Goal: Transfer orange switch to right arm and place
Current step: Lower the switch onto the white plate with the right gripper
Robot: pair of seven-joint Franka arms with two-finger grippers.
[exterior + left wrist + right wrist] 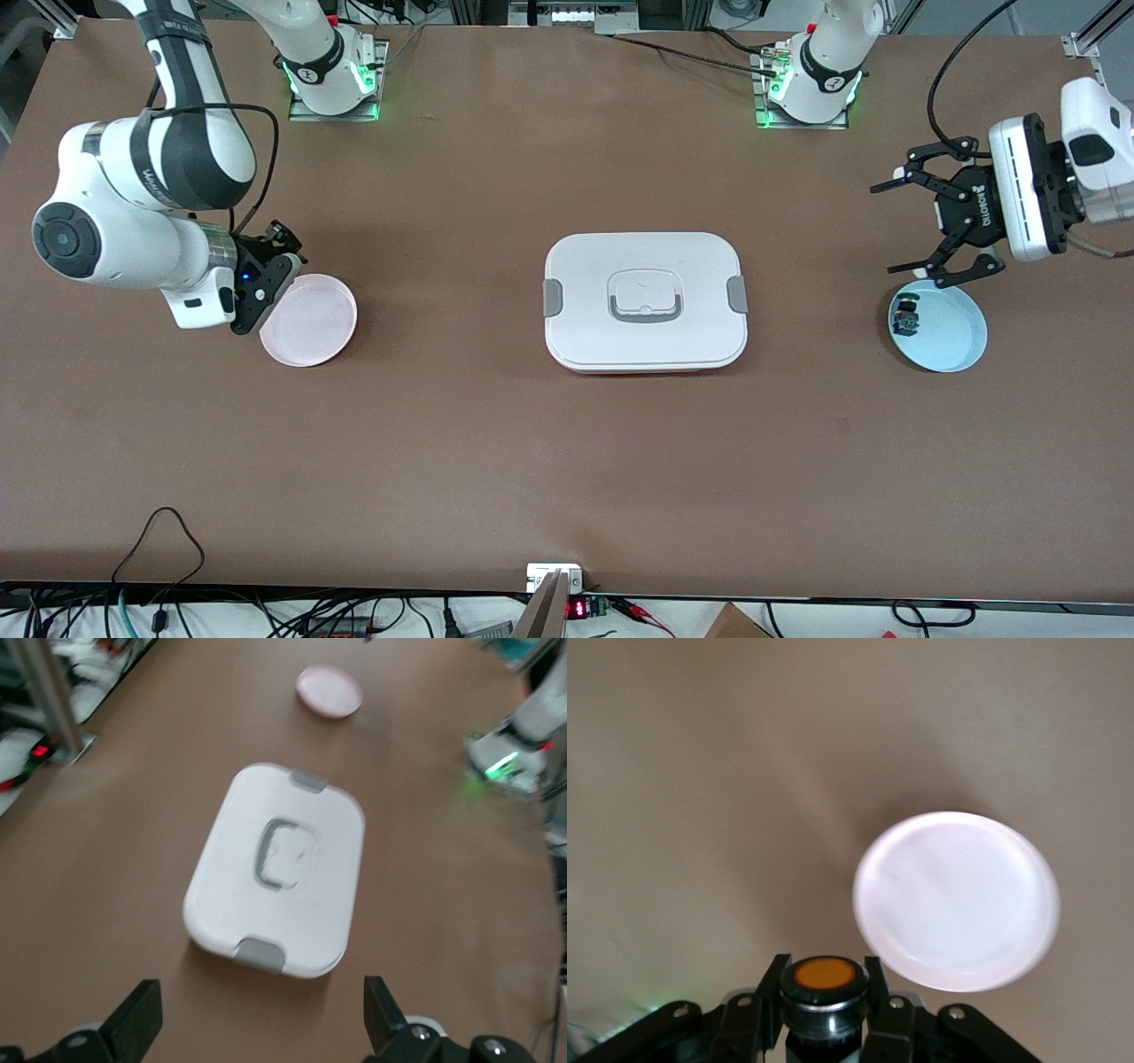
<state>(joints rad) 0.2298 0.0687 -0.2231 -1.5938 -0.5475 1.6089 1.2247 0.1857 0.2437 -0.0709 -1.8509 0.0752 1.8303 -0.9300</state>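
My right gripper (824, 992) is shut on the orange switch (824, 979), a black cylinder with an orange cap, gripped by its body between the two straight fingers. In the front view the right gripper (266, 297) hangs high over the table at the edge of a pink plate (312, 321), toward the right arm's end; the switch is hidden there. The pink plate (957, 899) is empty. My left gripper (890, 229), a black claw, is open and empty in the air above the rim of a light blue plate (970, 350). Its fingers (133, 1028) stand wide apart.
A white lidded box (647, 301) with grey latches sits mid-table and also shows in the left wrist view (275, 868). A small switch with a blue body (905, 317) lies in the light blue plate. The pink plate (330, 691) shows far off in the left wrist view.
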